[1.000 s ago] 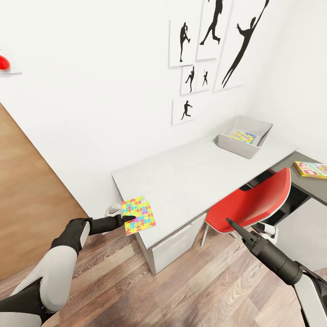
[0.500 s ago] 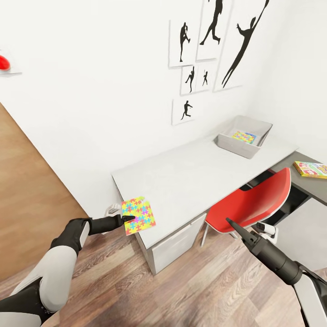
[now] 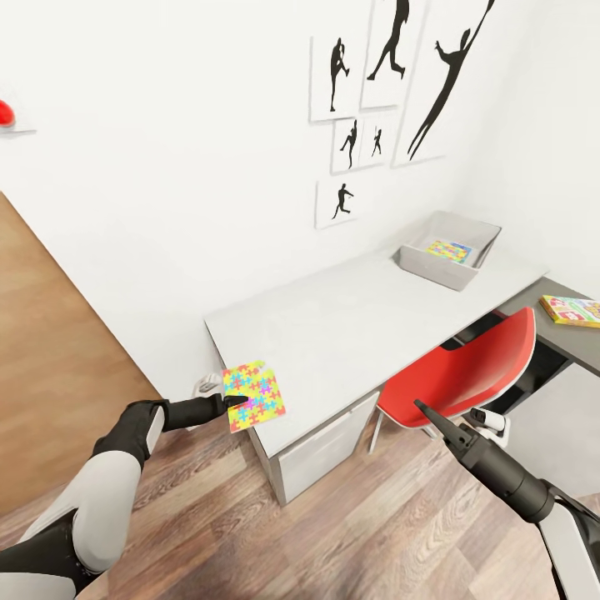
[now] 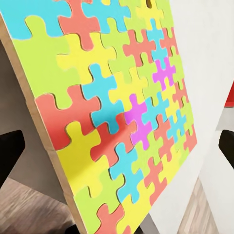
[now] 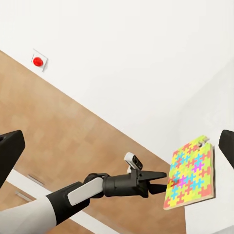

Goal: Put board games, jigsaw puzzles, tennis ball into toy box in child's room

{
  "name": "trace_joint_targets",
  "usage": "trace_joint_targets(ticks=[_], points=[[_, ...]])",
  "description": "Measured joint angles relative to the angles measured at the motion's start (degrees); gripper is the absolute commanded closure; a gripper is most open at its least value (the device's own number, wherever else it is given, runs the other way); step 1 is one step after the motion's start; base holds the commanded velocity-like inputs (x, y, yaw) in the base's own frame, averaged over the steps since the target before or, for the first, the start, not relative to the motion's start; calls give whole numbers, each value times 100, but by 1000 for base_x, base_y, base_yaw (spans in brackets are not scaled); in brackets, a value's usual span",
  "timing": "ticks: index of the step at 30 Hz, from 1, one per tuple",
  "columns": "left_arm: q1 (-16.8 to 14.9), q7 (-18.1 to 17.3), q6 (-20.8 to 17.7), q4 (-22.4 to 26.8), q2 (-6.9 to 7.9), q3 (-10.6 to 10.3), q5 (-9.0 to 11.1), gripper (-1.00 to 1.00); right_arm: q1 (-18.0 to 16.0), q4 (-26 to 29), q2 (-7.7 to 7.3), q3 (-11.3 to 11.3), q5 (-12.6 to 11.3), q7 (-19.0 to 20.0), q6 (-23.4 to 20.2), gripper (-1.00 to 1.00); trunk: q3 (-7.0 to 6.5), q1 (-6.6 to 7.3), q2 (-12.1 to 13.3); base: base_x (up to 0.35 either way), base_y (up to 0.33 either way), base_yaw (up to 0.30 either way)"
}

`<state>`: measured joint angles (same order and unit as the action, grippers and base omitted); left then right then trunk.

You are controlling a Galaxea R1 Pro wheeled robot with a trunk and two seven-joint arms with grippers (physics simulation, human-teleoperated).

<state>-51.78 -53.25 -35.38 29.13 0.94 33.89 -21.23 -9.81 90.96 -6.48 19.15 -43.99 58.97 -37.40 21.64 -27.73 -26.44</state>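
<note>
A bright multicoloured jigsaw puzzle (image 3: 254, 396) lies at the near left corner of the grey desk (image 3: 350, 325), partly overhanging its edge. My left gripper (image 3: 237, 404) is at that overhanging edge, one dark finger over the puzzle. In the left wrist view the puzzle (image 4: 122, 117) shows close up, and the fingers (image 4: 9, 148) stand wide apart at either side. The right wrist view has the puzzle (image 5: 191, 174) with the left gripper (image 5: 163, 176) at its edge. My right gripper (image 3: 419, 408) hangs open and holds nothing, in front of the chair. The grey toy box (image 3: 433, 267) at the desk's far right holds another puzzle (image 3: 448, 250). A board game (image 3: 573, 310) lies on the dark table at the right.
A red chair (image 3: 467, 375) is tucked under the desk between my right arm and the toy box. Drawers sit under the desk's near end. Wood floor spreads in front, a white wall with black silhouette pictures stands behind, and a brown panel is at the left.
The head view has shifted very slightly. Both arms and the puzzle stay where they were.
</note>
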Motion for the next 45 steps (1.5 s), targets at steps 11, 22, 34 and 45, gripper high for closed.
trace_joint_targets(ticks=[11,22,34,45], points=[[0,0,0,0,0,0,0,-100,0,0,-1,0,1,0,0,-100,17,-22,-38,0,0,0],[0,0,-1,0,0,0,0,-100,0,0,-1,0,1,0,0,-100,216,-264,-481,0,0,0],[0,0,-1,0,-7,0,-1,-100,0,0,-8,0,1,0,0,-100,270,-330,-602,0,0,0],[0,0,-1,0,-15,0,0,-100,0,0,-10,0,1,0,0,-100,468,-572,-1044,0,0,0]])
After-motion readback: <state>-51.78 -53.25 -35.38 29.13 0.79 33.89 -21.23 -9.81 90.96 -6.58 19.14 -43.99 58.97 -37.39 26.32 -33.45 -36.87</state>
